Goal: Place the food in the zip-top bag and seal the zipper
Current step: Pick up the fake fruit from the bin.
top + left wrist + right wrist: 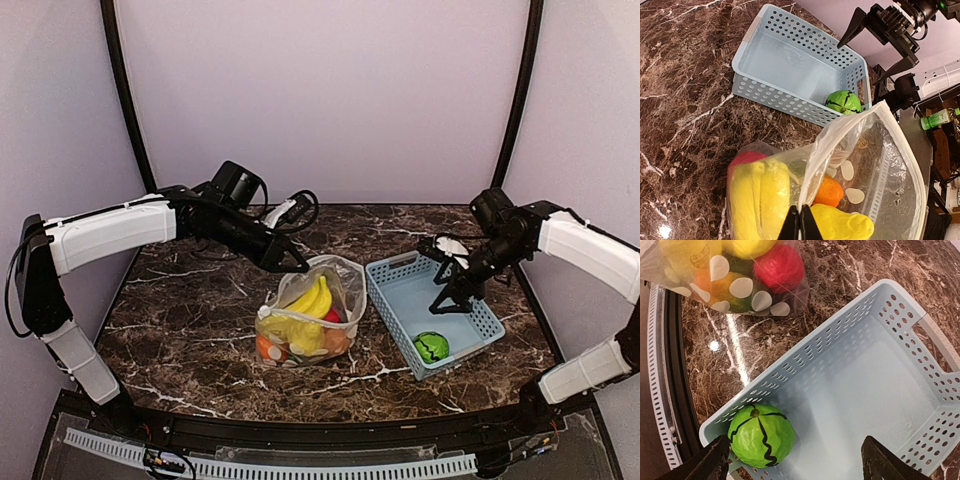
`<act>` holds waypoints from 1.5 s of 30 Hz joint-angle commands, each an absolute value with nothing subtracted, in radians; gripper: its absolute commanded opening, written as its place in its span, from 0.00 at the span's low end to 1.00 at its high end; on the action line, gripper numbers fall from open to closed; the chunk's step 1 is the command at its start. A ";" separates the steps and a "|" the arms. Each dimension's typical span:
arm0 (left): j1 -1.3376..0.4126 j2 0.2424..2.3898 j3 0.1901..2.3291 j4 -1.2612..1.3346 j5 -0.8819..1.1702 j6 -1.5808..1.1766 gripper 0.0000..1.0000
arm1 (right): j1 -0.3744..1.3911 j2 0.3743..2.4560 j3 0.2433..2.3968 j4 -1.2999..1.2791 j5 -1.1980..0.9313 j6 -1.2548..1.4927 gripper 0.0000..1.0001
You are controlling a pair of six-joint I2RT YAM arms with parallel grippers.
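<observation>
L grip: my left gripper (295, 265) (801, 223) has its jaws pressed together, pinching the rim of the zip-top bag (310, 312) (875, 165) and holding that edge up off the table (180, 300).
Bag: sits mid-table, just left of the blue basket (395, 265) (785, 95) (840, 340). Mouth gapes open twd the basket.
Zipper: white strip (811, 170) runs up from my pinch and round the open mouth; not pressed shut.
Food in bag: yellow bananas (312, 298) (760, 200) on top, red ball (333, 316) (745, 157) (779, 267) beside them, orange ball (268, 348) (827, 192) lower down. R wrist cam shows sth green behind the dotted film; can't tell which piece.
Food out of bag: one green round piece w/ black lines (431, 347) (843, 102) (761, 435) lies in the basket's near corner, against the wall.
R grip: my right gripper (455, 297) (795, 452) hangs over the basket, jaws spread wide, nothing btwn them. Green piece is below and near one fingertip (720, 452), not touching as far as I can see.
Basket: otherwise bare floor, set at an angle right of the bag.
</observation>
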State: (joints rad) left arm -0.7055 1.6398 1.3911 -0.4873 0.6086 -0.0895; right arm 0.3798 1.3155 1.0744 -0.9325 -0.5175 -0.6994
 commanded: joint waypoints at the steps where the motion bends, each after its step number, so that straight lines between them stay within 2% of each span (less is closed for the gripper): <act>1: -0.712 1.609 1.374 -0.495 0.603 -0.082 0.01 | 0.397 1.327 1.034 -0.976 -0.554 -0.734 0.87; 10: -0.713 1.615 1.374 -0.493 0.611 -0.084 0.01 | 0.475 1.419 0.939 -0.937 -0.464 -0.702 0.83; 18: -0.716 1.618 1.374 -0.497 0.599 -0.080 0.01 | 0.495 1.455 0.939 -0.934 -0.482 -0.696 0.83; 24: -0.718 1.617 1.377 -0.502 0.597 -0.075 0.01 | 0.501 1.461 0.934 -0.959 -0.478 -0.704 0.86; 28: -0.719 1.623 1.379 -0.512 0.589 -0.074 0.01 | 0.502 1.458 0.930 -0.967 -0.460 -0.707 0.98; 45: -0.721 1.621 1.377 -0.510 0.592 -0.072 0.01 | 0.508 1.498 0.904 -0.940 -0.424 -0.700 0.95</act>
